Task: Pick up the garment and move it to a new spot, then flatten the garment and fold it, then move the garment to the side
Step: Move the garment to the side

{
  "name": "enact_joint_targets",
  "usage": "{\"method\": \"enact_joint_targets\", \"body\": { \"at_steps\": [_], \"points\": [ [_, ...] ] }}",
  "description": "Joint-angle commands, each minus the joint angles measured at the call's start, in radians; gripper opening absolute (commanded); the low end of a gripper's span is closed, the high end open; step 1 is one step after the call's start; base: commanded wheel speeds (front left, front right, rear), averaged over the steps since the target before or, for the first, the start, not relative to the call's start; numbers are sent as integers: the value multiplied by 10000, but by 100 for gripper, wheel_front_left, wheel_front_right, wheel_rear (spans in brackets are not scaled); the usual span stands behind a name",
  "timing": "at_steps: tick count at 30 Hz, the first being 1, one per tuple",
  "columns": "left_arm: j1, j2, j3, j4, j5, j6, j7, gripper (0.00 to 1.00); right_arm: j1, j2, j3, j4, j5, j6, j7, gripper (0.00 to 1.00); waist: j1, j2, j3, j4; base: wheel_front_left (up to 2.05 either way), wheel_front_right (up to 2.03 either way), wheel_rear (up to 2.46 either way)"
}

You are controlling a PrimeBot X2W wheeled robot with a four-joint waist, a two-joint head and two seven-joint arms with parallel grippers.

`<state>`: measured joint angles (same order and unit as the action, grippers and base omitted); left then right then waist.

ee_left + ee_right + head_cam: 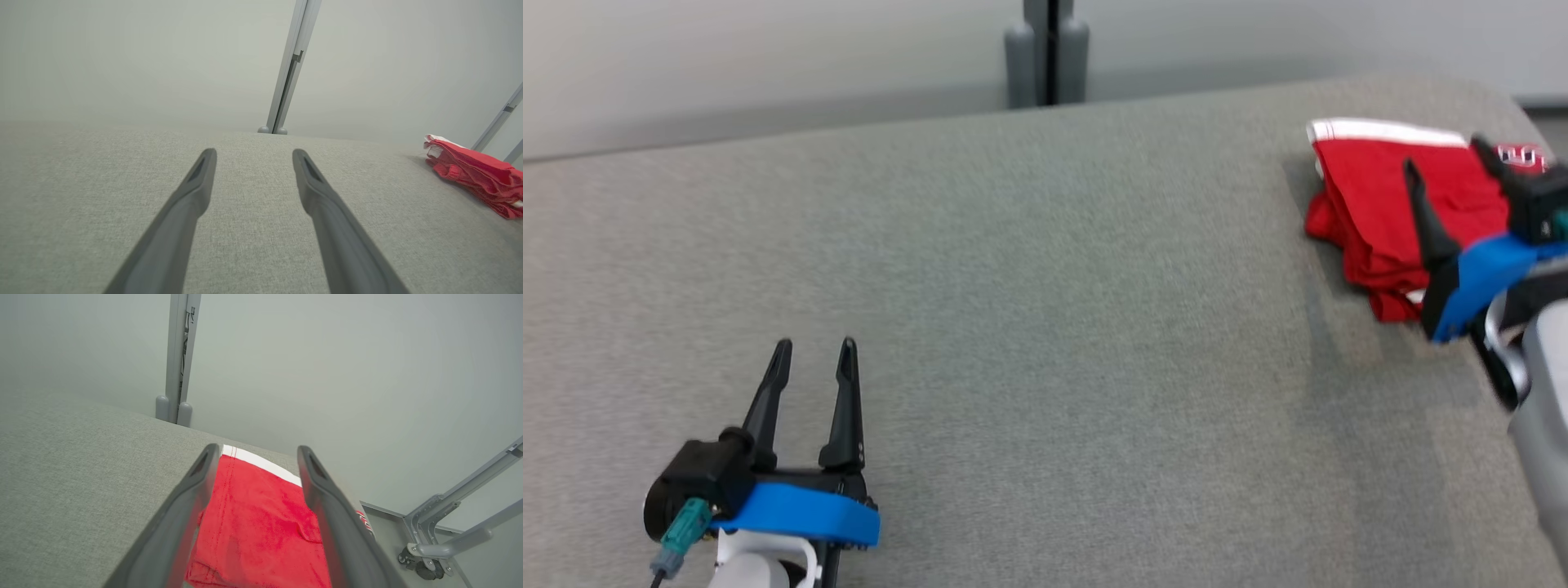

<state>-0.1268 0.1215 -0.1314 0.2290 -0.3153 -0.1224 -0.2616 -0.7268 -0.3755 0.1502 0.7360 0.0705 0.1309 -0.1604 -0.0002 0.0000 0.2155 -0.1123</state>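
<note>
Folded red cloth garment with white waistband (1372,204) lies at upper right, beneath the right gripper (1444,153), fingers spread wide; the left gripper (816,343), lower left, is likewise spread.

No text legible enough to read. Sole trace: white lettering (1525,155) on folded red fabric garment (1372,200). In head view blurred, partly hidden behind right gripper (1444,153); characters cannot be made out. In right wrist view same lettering (365,519) shows as sliver beside dark finger (335,522), cut off, unreadable.
</note>
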Motion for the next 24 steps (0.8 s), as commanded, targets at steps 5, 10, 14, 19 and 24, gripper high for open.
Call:
{"method": "enact_joint_targets", "body": {
  "at_steps": [5,10,14,19,24],
  "points": [
    [676,-109,264,-92,193,50,-38,100,2096,478,-768,-1167,781,0,-352,100,2,0,-1272,880,0,0,0],
    [1331,-69,465,-59,261,18,-39,100,4212,1298,-1697,-2698,1049,0,-313,100,2,0,-1846,1099,0,0,0],
    [1824,-42,800,-170,213,70,-39,100,5513,2093,-2083,-3887,1035,0,10,100,2,0,-2089,1046,0,0,0],
    [2147,-51,1167,-329,178,87,-40,100,6553,2816,-2221,-4971,872,0,324,100,2,0,-2178,954,0,0,0],
    [2101,27,1276,-84,225,73,-40,100,7074,3082,-2084,-5565,802,0,535,100,2,0,-2231,926,0,0,0]
  ]
}}
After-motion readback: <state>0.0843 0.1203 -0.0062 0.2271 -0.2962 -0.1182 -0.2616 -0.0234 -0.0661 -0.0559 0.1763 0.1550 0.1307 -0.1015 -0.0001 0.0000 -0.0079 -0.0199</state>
